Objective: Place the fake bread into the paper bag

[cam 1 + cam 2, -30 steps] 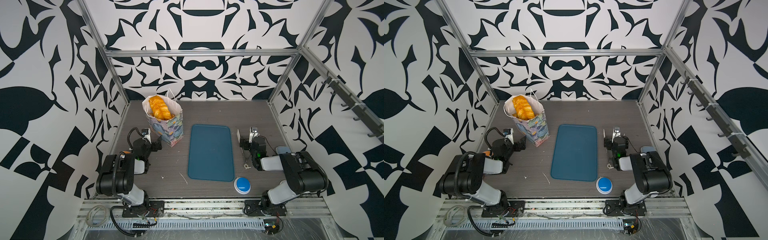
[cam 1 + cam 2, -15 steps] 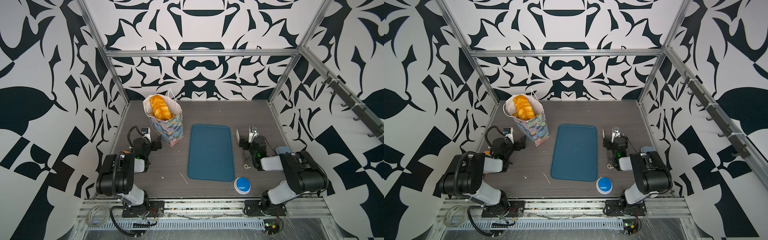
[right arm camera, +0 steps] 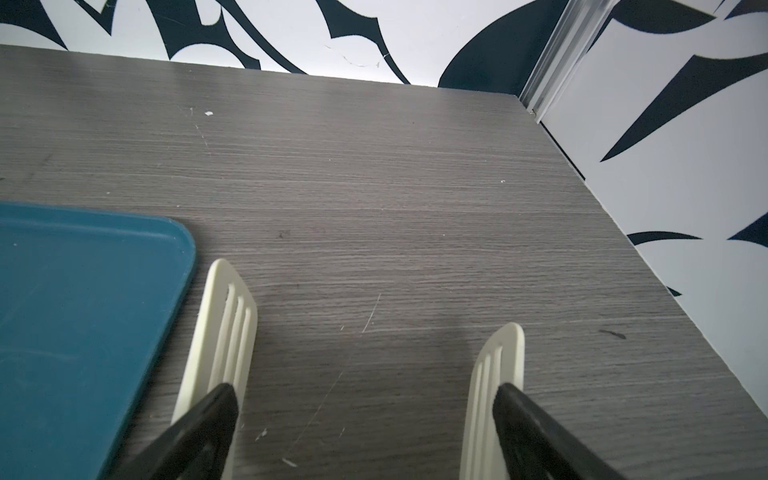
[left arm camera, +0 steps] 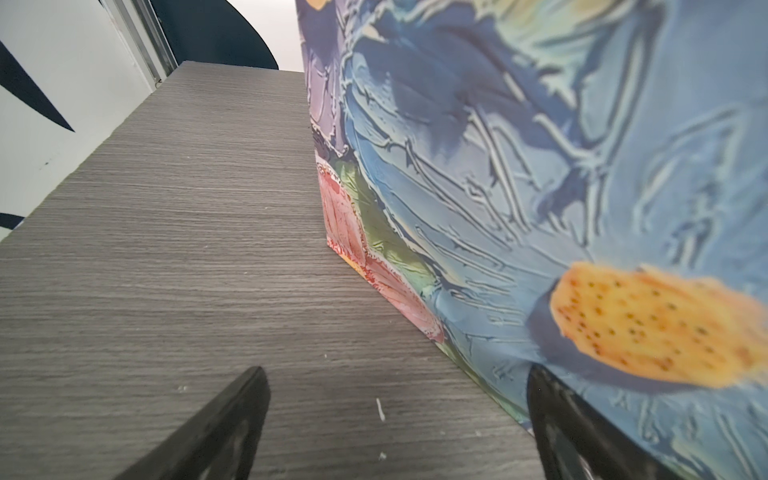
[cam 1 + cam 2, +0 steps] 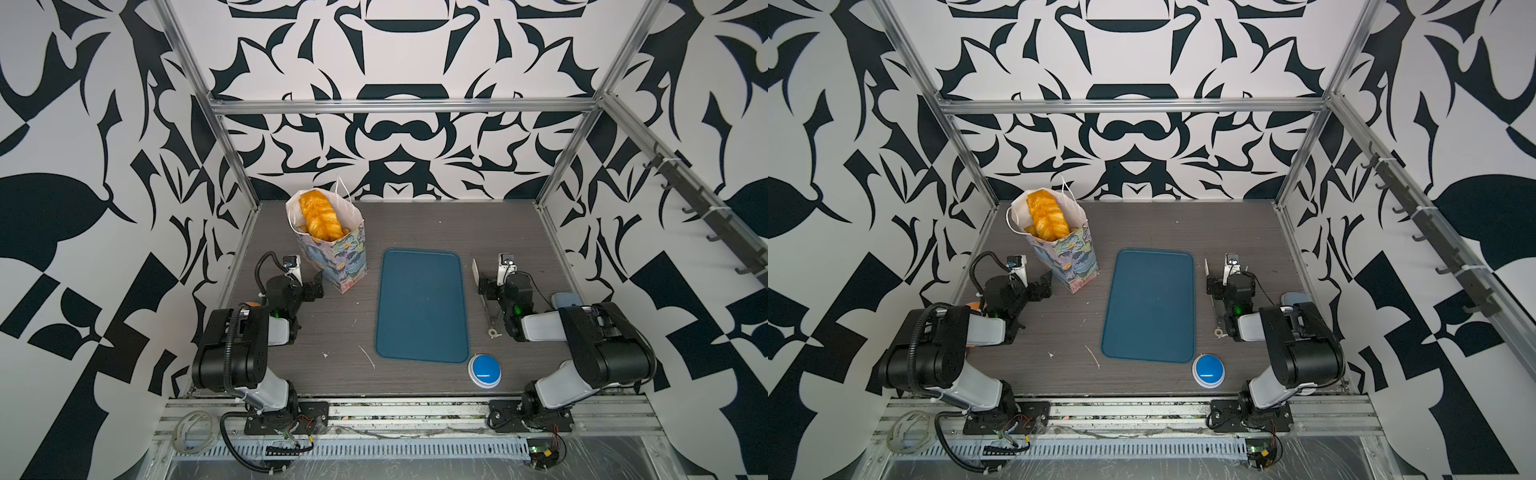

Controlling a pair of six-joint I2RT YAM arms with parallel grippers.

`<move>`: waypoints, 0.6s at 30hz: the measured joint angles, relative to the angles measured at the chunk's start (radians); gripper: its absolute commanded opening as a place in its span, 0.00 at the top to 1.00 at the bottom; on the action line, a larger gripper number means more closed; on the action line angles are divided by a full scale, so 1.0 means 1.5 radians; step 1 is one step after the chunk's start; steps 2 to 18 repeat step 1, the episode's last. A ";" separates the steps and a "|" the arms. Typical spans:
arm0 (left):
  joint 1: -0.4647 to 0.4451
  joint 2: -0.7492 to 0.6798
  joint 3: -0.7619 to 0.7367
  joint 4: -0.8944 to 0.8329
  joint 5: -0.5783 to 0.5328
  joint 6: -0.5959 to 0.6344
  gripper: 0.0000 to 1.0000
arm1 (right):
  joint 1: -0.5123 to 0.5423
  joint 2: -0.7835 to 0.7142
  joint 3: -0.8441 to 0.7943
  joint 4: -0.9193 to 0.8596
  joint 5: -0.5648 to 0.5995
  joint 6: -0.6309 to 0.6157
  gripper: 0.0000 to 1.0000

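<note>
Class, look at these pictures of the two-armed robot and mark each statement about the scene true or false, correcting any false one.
1. The paper bag stands upright on the table. True.
2. The fake bread lies on the blue tray. False: it sits in the bag.
3. The right gripper has open jaws, holding nothing. True.
4. The left gripper is shut on the bag's handle. False: its jaws are open, low beside the bag.
5. The blue button sits beside the tray's near corner. True.
</note>
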 measured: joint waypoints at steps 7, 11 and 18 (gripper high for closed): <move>0.000 0.000 0.000 0.000 0.000 0.000 0.01 | 0.000 0.000 0.000 0.000 -0.001 0.000 0.00; 0.000 0.000 0.000 0.000 0.000 0.000 0.01 | 0.000 0.000 0.000 0.000 -0.001 0.000 0.00; 0.000 0.000 0.000 0.000 0.000 0.000 0.01 | 0.000 0.000 0.000 0.000 -0.001 0.000 0.00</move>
